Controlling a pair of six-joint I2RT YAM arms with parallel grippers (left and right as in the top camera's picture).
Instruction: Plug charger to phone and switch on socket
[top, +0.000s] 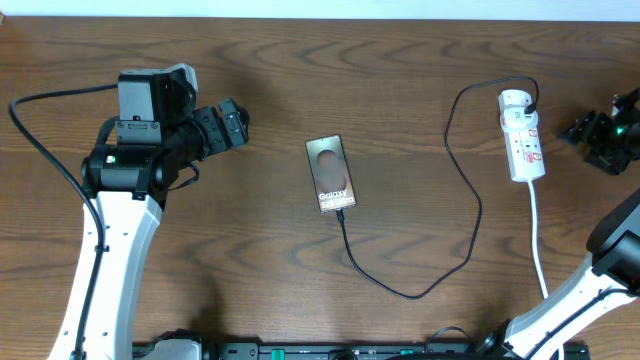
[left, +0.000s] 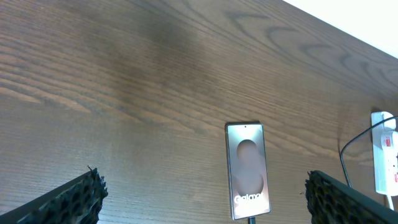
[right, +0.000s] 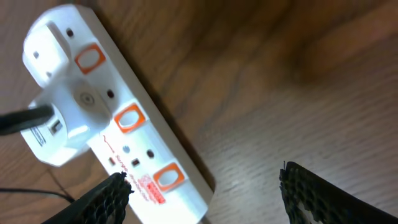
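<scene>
Looking at this, the cable (top: 480, 215) seems to be in the phone (top: 330, 173) already, at the end closest to the Galaxy lettering, so I'd say the switch is what's left. The power strip (right: 124, 118) lies on the counter right below the right fingers (right: 329, 196), which are spread wide and holding nothing. Its long axis runs slantwise across their gap, shifted toward one finger and well apart from the other. The closest of the orange switches (right: 166, 177) sits just beside that nearer tip. The left fingers are spread and empty too, with the phone straight ahead between them and the strip far off to one side. Right arm is clearly nearer. Can't tell which switch feeds the charger block (right: 53, 134).
</scene>
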